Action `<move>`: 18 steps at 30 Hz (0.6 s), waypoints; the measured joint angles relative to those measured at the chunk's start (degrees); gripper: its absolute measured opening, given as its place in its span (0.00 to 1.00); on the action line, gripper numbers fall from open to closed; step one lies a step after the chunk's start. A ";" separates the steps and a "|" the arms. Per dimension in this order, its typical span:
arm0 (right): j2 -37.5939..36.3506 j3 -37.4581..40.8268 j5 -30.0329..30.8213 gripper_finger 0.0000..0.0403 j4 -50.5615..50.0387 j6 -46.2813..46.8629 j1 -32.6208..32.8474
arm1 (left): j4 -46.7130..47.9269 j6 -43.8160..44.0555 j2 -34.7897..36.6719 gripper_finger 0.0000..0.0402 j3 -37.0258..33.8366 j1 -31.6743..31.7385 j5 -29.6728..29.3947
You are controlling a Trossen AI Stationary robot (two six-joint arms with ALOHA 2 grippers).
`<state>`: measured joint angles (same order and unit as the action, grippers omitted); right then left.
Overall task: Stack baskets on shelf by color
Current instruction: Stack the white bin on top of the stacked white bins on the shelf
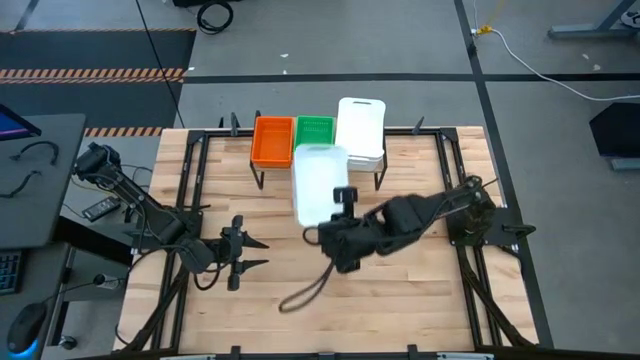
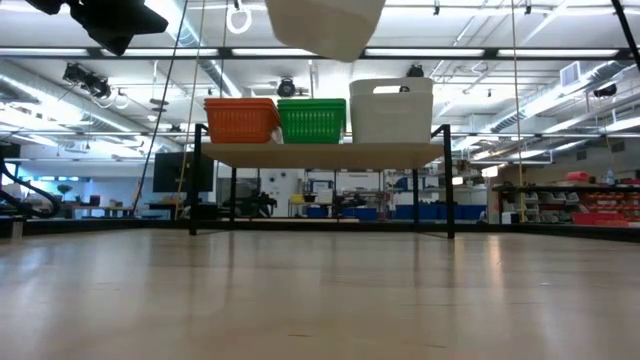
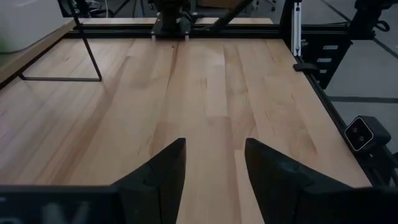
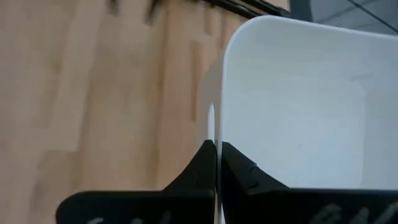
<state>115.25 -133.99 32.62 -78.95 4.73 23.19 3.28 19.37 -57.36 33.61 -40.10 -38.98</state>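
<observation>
On the shelf (image 1: pixel 318 158) at the table's far side, orange baskets (image 1: pixel 272 140), green baskets (image 1: pixel 314 130) and a white basket (image 1: pixel 360 128) stand side by side on the plank; in the low view they appear as orange (image 2: pixel 240 120), green (image 2: pixel 312 118) and white (image 2: pixel 392 110). My right gripper (image 1: pixel 345 196) is shut on another white basket (image 1: pixel 318 185), held in the air in front of the shelf and seen at the top of the low view (image 2: pixel 325 25). My left gripper (image 1: pixel 256 253) hovers open over bare table near the left side. My right gripper (image 4: pixel 216 155) pinches the rim of the white basket's side wall (image 4: pixel 215 121), on the side facing the table's near edge. One finger is inside the basket and one (image 4: pixel 198 167) outside. The fingers come from above, slanting in from the right. The basket is lifted clear and roughly level.
Black frame rails (image 1: pixel 190 215) run along the table's left and right sides. A dark cable loop (image 1: pixel 305 290) hangs from my right arm. The left wrist view shows a shelf leg (image 3: pixel 87 43) and open tabletop (image 3: pixel 211 93) ahead of the fingers.
</observation>
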 joint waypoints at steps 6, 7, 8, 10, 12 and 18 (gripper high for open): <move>-2.89 0.02 1.03 0.01 -3.02 -2.71 -3.93 | 0.01 0.01 0.00 0.43 0.00 -0.02 0.04; -3.31 0.02 1.01 0.01 -3.29 -3.60 -4.74 | 0.01 0.01 0.00 0.43 0.00 -0.02 0.18; -3.78 0.02 0.99 0.01 -3.68 -4.62 -5.55 | 0.01 0.01 0.00 0.43 0.00 -0.02 0.21; -4.62 0.04 1.01 0.01 -4.33 -6.60 -7.33 | 0.03 0.01 0.00 0.43 0.00 -0.02 0.21; -5.69 0.04 1.01 0.01 -4.86 -8.01 -9.23 | 0.03 0.01 0.00 0.43 0.00 -0.02 0.21; -8.77 0.04 0.65 0.01 -5.97 -10.27 -15.52 | 0.50 0.01 0.00 0.43 0.00 -0.02 0.23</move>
<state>106.48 -133.95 33.27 -84.92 -5.53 7.67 3.78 19.38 -57.36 33.61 -40.12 -38.74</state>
